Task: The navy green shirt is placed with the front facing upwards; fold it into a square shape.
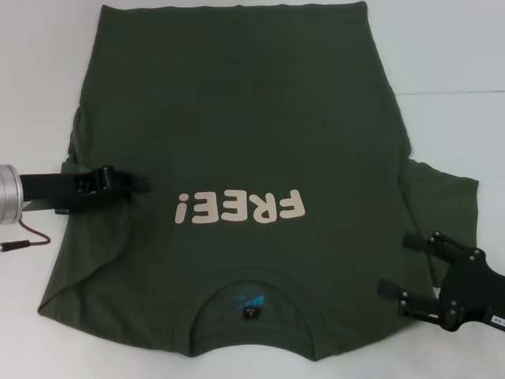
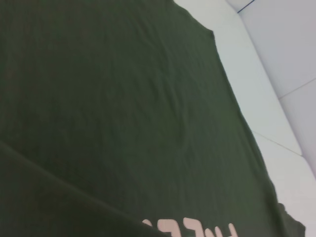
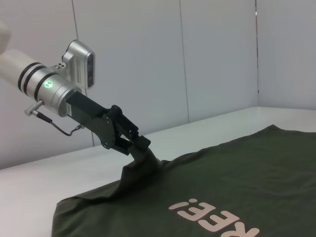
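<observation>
Your navy green shirt [image 1: 237,142] lies flat on the white table [image 1: 458,47], print up, collar nearest the robot. Your left gripper [image 1: 130,184] pinches the left sleeve, lifted into a peak. Your right gripper [image 1: 402,264] sits spread over the right sleeve edge. Bare table borders both sides.

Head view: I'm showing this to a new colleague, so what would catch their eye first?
The green shirt fills the white table, collar toward the robot, its cream "FREE!" lettering upside down to the camera. The left gripper has pinched the shirt's left sleeve and lifted it into a peak, clearest in the right wrist view. The right gripper sits open at the shirt's right edge beside the flat right sleeve.
</observation>
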Action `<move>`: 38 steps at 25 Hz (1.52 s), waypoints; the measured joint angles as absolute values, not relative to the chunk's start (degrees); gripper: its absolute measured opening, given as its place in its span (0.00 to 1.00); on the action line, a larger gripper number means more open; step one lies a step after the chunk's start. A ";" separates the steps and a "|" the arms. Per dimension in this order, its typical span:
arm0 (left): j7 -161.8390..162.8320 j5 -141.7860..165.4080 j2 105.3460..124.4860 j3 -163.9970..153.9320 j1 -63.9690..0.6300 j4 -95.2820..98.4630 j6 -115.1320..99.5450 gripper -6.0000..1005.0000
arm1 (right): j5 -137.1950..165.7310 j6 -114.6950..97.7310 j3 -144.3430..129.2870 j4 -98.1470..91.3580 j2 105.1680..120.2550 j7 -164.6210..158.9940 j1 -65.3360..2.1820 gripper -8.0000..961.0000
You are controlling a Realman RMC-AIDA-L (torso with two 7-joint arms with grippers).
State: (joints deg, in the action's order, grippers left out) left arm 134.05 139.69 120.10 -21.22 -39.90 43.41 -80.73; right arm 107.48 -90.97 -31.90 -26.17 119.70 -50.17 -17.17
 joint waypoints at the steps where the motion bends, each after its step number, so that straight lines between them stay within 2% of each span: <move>1: 133.53 139.08 120.08 -21.19 -39.71 43.17 -80.82 0.25 | 107.48 -90.97 -31.90 -26.20 119.70 -50.19 -17.19 0.96; 9: 132.65 136.55 119.86 -22.89 -38.56 42.04 -81.63 0.41 | 107.44 -90.97 -31.90 -26.28 119.69 -50.27 -17.29 0.96; 14: 132.58 136.55 119.69 -23.42 -37.88 41.97 -80.82 0.64 | 107.40 -90.97 -31.90 -26.28 119.70 -50.23 -17.31 0.96; 20: 132.83 136.37 118.79 -23.49 -37.00 42.64 -81.67 0.80 | 107.31 -90.97 -31.90 -26.22 119.70 -50.16 -17.32 0.96; 25: 135.81 137.58 116.38 -23.19 -36.14 44.61 -81.11 0.79 | 107.30 -90.98 -31.90 -26.24 119.71 -50.25 -17.31 0.96; 28: 137.70 139.55 115.59 -22.95 -36.07 45.43 -79.03 0.79 | 107.31 -91.04 -31.90 -26.24 119.71 -50.26 -17.30 0.96; 38: 139.19 142.50 116.07 -23.51 -35.99 42.41 -70.24 0.79 | 107.31 -91.13 -31.90 -26.24 119.73 -50.28 -17.00 0.96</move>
